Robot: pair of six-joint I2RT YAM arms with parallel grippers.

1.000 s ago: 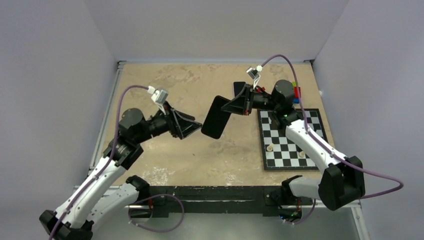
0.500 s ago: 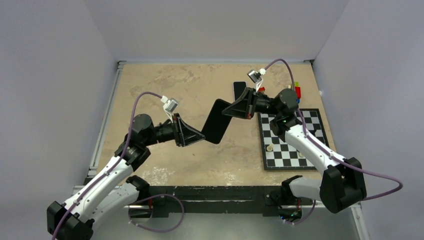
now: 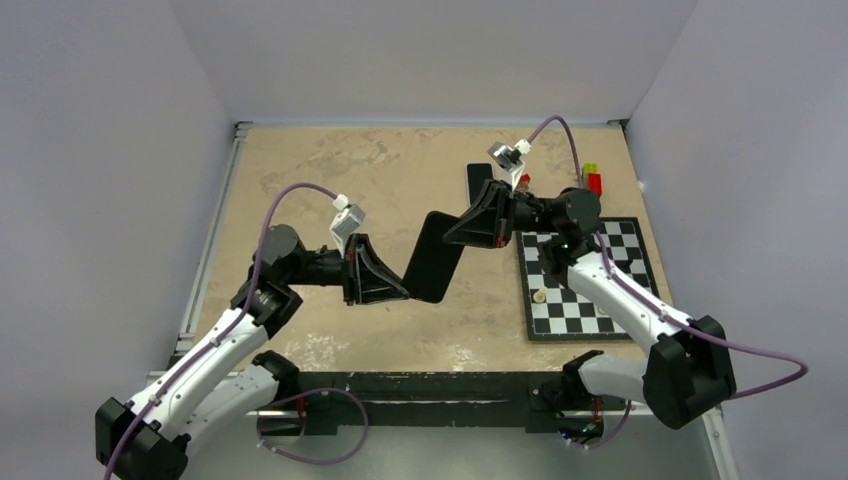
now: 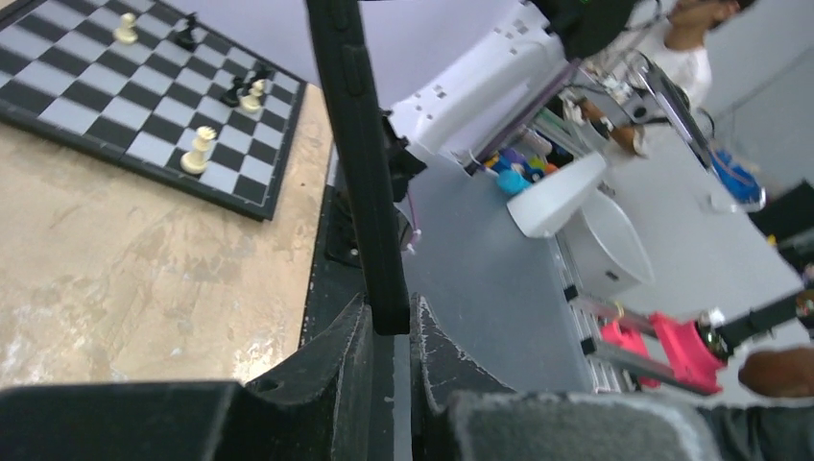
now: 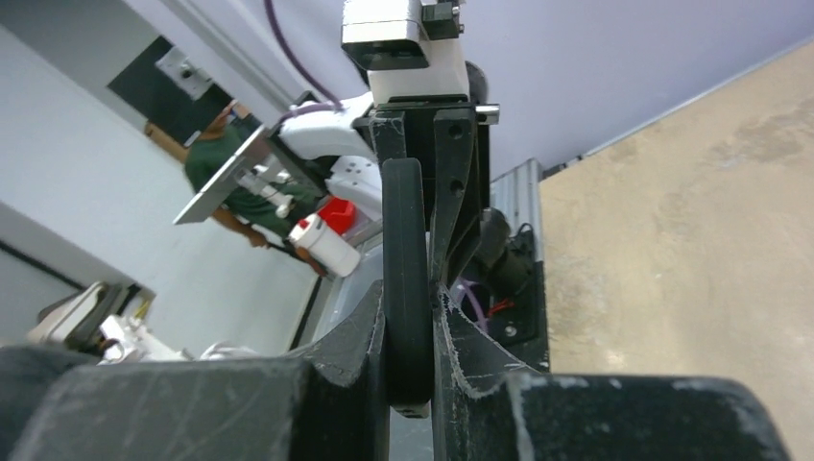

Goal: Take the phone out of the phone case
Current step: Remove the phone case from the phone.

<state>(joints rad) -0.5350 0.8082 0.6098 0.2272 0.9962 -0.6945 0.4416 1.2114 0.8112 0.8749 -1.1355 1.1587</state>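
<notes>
A black phone in its phone case (image 3: 435, 257) hangs tilted in the air over the middle of the table, held at both ends. My left gripper (image 3: 402, 291) is shut on its lower end. In the left wrist view the slab's edge (image 4: 360, 163) runs up from between the fingers, and my left gripper (image 4: 392, 325) touches it on both sides. My right gripper (image 3: 458, 226) is shut on the upper end. In the right wrist view my right gripper (image 5: 411, 322) pinches the dark edge (image 5: 405, 250). I cannot tell phone from case.
A chessboard (image 3: 585, 285) with a few pieces lies at the right, also seen as the chessboard (image 4: 115, 91) in the left wrist view. Red and green blocks (image 3: 593, 180) sit behind it. A dark flat rectangle (image 3: 478, 182) lies on the table behind the right gripper.
My left gripper has moved toward the front of the table to the phone's lower end and closed on it. The right arm, still gripping, has shifted slightly toward the front and tilted the phone.
</notes>
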